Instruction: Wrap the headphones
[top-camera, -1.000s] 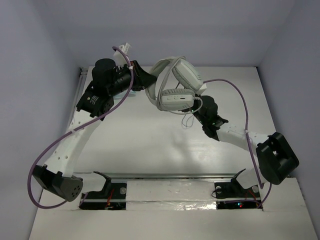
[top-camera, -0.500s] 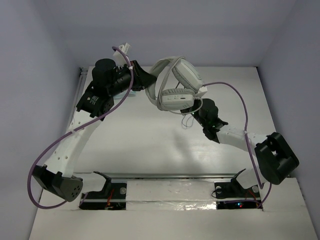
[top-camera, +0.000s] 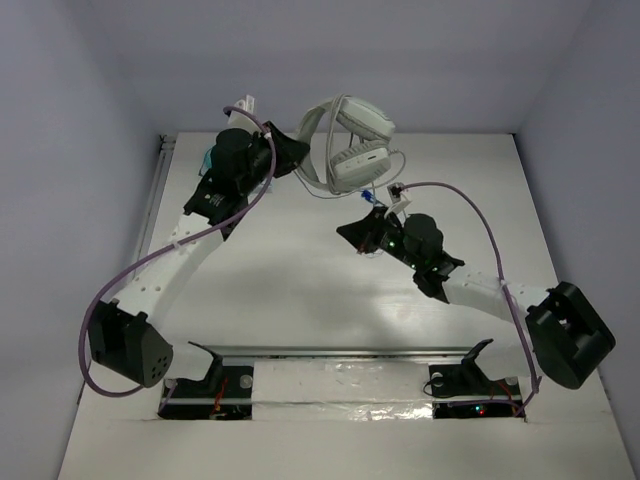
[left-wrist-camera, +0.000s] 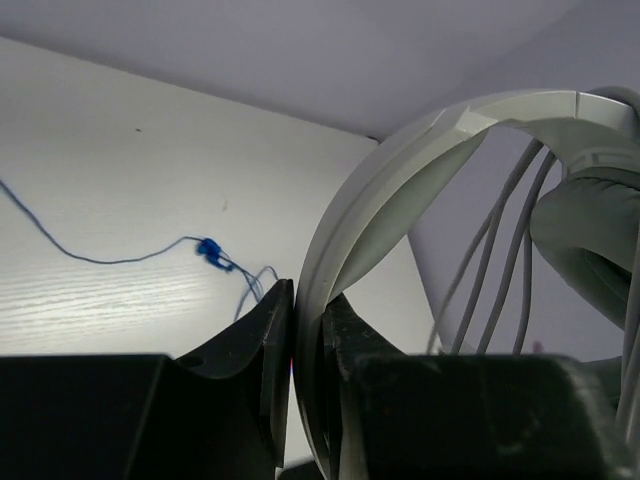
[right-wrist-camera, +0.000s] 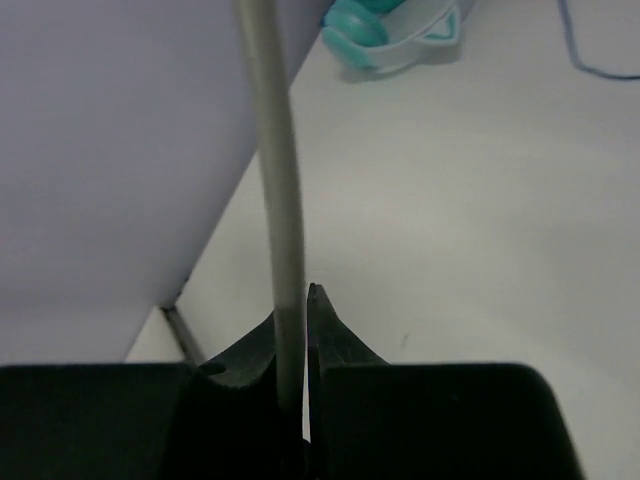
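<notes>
The white headphones (top-camera: 352, 140) hang in the air above the back of the table. My left gripper (top-camera: 297, 160) is shut on their headband (left-wrist-camera: 400, 160), which sits clamped between the jaws in the left wrist view (left-wrist-camera: 305, 300). Loops of the thin grey cable (left-wrist-camera: 500, 230) run beside a padded earcup (left-wrist-camera: 590, 240). My right gripper (top-camera: 352, 232) sits lower, in front of the headphones, and is shut on the grey cable (right-wrist-camera: 283, 200), which runs straight up from its jaws (right-wrist-camera: 292, 305).
Small teal headphones (right-wrist-camera: 390, 35) lie at the back left, mostly hidden behind my left arm in the top view (top-camera: 207, 160). Their thin blue cable (left-wrist-camera: 210, 248) trails over the white table (top-camera: 280, 280). Grey walls (top-camera: 80, 120) close in the back and sides.
My left gripper has carried the headphones down and toward the back. My right gripper has swung toward the front, out from under the earcups, and has turned to face left.
</notes>
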